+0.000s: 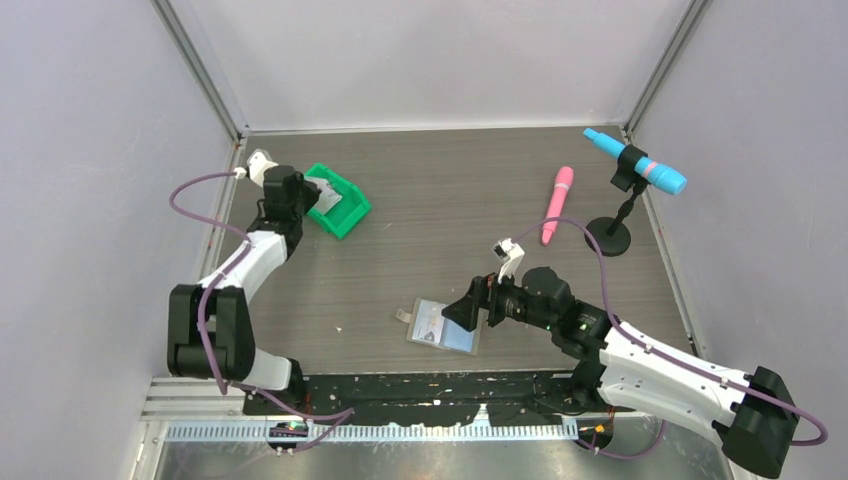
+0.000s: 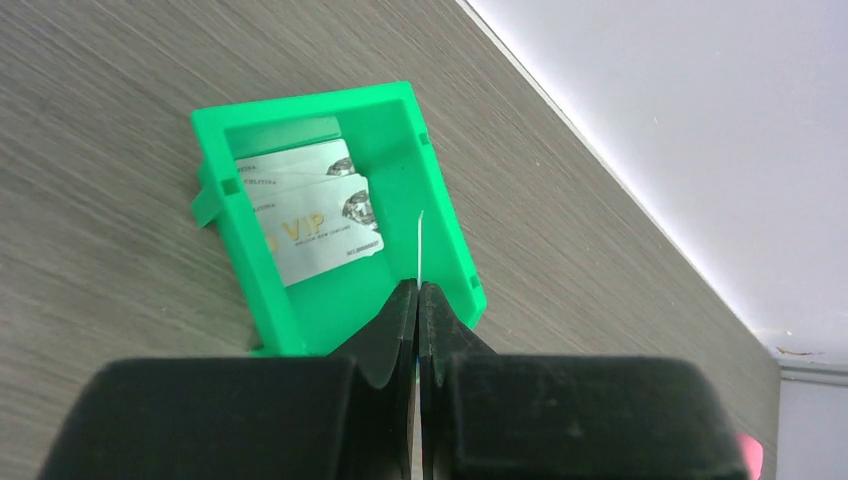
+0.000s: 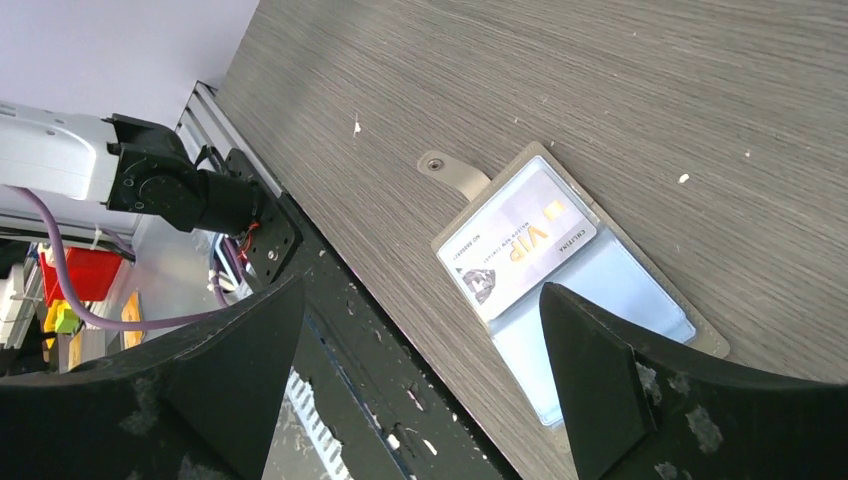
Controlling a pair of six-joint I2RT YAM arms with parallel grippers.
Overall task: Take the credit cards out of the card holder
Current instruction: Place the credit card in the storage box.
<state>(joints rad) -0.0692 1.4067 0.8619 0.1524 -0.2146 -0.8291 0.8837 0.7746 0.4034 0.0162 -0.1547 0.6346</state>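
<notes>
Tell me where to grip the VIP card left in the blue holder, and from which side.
Probably its long edge nearest the holder's fold, with the right end effector coming low from the empty-pocket side. The VIP card lies flat in its pocket, so only an edge is grippable; the pocket's opening is unclear.

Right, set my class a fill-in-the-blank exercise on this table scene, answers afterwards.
1. The green plastic bin holds ____ pale plastic VIP cards leaning inside.
2. The light-blue folding card holder shows ____ VIP card in its pocket.
3. The right hand, near the card holder, is ____.
4. The left hand pinches a thin white card above the ____.
Answers: two; one; open; bin
</notes>
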